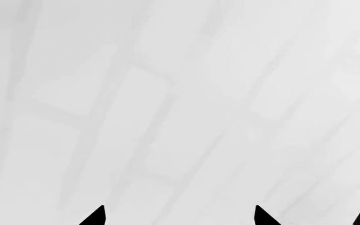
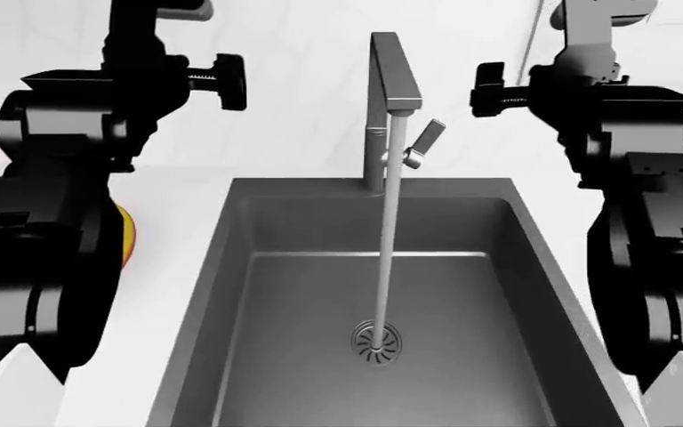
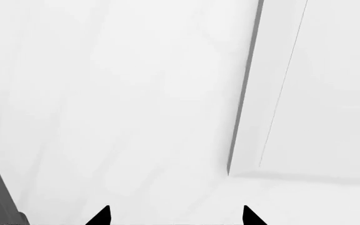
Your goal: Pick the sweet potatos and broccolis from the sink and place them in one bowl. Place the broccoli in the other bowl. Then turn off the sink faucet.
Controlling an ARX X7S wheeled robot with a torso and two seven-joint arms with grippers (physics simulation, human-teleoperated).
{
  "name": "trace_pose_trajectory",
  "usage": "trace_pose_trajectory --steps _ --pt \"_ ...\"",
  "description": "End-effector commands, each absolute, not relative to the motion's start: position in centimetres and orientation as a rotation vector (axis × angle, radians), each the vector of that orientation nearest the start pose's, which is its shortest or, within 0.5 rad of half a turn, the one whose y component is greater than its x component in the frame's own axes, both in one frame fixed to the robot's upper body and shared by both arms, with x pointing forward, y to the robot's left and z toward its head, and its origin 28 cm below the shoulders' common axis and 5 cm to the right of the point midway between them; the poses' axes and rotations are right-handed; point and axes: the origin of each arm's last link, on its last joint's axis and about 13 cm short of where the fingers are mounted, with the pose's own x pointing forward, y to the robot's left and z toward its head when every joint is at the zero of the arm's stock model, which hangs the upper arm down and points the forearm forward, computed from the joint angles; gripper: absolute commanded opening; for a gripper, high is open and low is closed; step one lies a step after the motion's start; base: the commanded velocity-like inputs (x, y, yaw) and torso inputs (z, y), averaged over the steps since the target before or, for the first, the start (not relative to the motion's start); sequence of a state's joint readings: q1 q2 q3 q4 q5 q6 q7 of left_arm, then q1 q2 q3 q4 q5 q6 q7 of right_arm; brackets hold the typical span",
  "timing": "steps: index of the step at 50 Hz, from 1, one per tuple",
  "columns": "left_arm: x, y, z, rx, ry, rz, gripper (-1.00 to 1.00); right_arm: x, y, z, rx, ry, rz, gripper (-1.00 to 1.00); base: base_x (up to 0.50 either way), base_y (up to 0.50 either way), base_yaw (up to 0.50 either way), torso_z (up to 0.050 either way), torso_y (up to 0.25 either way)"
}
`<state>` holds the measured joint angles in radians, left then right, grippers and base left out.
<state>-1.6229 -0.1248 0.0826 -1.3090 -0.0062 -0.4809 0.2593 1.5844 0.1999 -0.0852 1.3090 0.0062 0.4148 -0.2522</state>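
Note:
The grey sink fills the middle of the head view. Its basin shows only the drain. Water runs from the square faucet, whose lever handle is tilted up to the right. No sweet potato, broccoli or bowl is clearly in view. Both arms are raised on either side of the faucet. My left gripper faces a white tiled wall, fingertips wide apart with nothing between them. My right gripper is also open and faces the white wall.
An orange-yellow object peeks out on the counter behind my left arm, mostly hidden. My right arm hangs over the counter right of the sink. A cabinet edge runs down the right wrist view.

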Motion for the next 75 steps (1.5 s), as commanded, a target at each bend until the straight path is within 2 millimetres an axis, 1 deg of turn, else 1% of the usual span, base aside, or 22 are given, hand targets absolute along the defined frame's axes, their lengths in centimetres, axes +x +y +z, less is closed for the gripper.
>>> trace_pose_trajectory --steps 1,8,11,21,22,28,41,52,54,62,65,66,67,68,75 --pt "43.0 25.6 29.7 0.051 0.166 -0.145 1.0 42.5 -18.8 28.2 -0.041 0.172 0.043 1.0 0.0 0.0 0.0 0.0 0.0" --pt "43.0 25.4 29.8 0.062 0.161 -0.151 1.0 42.4 -18.9 27.6 -0.015 0.185 0.053 1.0 0.0 0.0 0.0 0.0 0.0" --pt "43.1 25.3 29.9 0.067 0.15 -0.154 1.0 42.5 -18.8 28.2 -0.031 0.165 0.057 1.0 0.0 0.0 0.0 0.001 -0.117" --pt "43.1 24.9 30.3 0.071 0.141 -0.164 1.0 42.5 -19.3 28.9 -0.011 0.112 0.036 1.0 0.0 0.0 0.0 0.005 -0.25" --pt "43.1 25.1 30.5 0.07 0.139 -0.164 1.0 42.4 -19.4 29.0 -0.011 0.111 0.033 1.0 0.0 0.0 0.0 0.007 -0.25" --pt "43.1 25.0 30.8 0.068 0.128 -0.166 1.0 42.5 -19.2 30.1 -0.012 0.079 0.046 1.0 0.0 0.0 0.0 0.006 -0.195" --pt "43.1 25.0 30.9 0.068 0.118 -0.167 1.0 42.6 -18.5 30.2 -0.018 0.085 0.092 1.0 0.0 0.0 0.0 0.009 -0.154" --pt "43.0 24.9 31.4 0.064 0.109 -0.169 1.0 42.6 -18.5 30.4 -0.011 0.079 0.095 1.0 0.0 0.0 0.0 0.012 -0.154" --pt "43.1 24.7 31.3 0.066 0.108 -0.172 1.0 42.6 -18.5 30.4 -0.011 0.079 0.099 1.0 0.0 0.0 0.0 0.012 -0.153" --pt "43.1 24.8 31.2 0.063 0.111 -0.17 1.0 42.6 -18.3 30.2 -0.011 0.085 0.107 1.0 0.0 0.0 0.0 0.012 -0.153" --pt "43.1 24.9 31.5 0.057 0.099 -0.177 1.0 42.6 -18.3 30.3 -0.005 0.084 0.111 1.0 0.0 0.0 0.0 0.006 -0.051" --pt "43.0 24.9 31.6 0.004 0.108 -0.172 1.0 42.6 -18.2 30.2 -0.005 0.089 0.102 1.0 0.0 0.0 0.0 0.0 0.0" --pt "43.0 24.9 31.6 0.039 0.098 -0.173 1.0 42.6 -18.2 30.2 -0.025 0.096 0.107 1.0 0.0 0.0 0.0 0.0 0.0" --pt "43.0 25.0 31.5 0.039 0.104 -0.176 1.0 42.7 -18.2 30.1 -0.046 0.085 0.113 1.0 0.0 0.0 0.0 0.0 0.0" --pt "43.0 25.0 31.5 0.044 0.106 -0.176 1.0 42.7 -18.1 30.2 -0.049 0.077 0.123 1.0 0.0 0.0 0.0 0.0 0.0"
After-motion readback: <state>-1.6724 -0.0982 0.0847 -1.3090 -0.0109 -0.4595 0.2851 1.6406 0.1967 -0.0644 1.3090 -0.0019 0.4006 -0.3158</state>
